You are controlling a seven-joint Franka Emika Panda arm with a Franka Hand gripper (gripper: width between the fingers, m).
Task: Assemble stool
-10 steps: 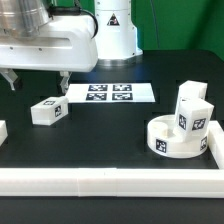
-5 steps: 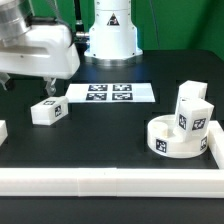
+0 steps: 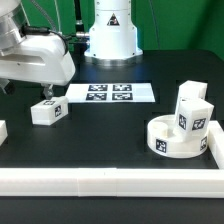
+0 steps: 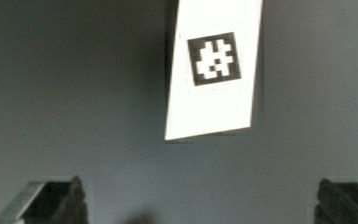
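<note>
My tool [image 3: 28, 88] [image 4: 197, 205] hangs with its two fingers spread wide, pinching nothing. Just beneath it and a little ahead, a short blocky white plastic leg [image 3: 48, 111] [image 4: 217, 75] with a black-and-white square tag lies on the black table [image 3: 100, 145], clear of both fingers. Well apart from my tool sits the round thick white plastic seat [image 3: 176, 140]. A second white tagged leg [image 3: 191, 108] stands upright at its far edge.

text/numbers: none legible | signs: black-and-white square tags [image 4: 217, 58] — on marker board [image 3: 110, 93], loose leg [image 3: 47, 112], seat [image 3: 178, 142], upright leg [image 3: 190, 106]; triangular warning sign — on robot base
</note>
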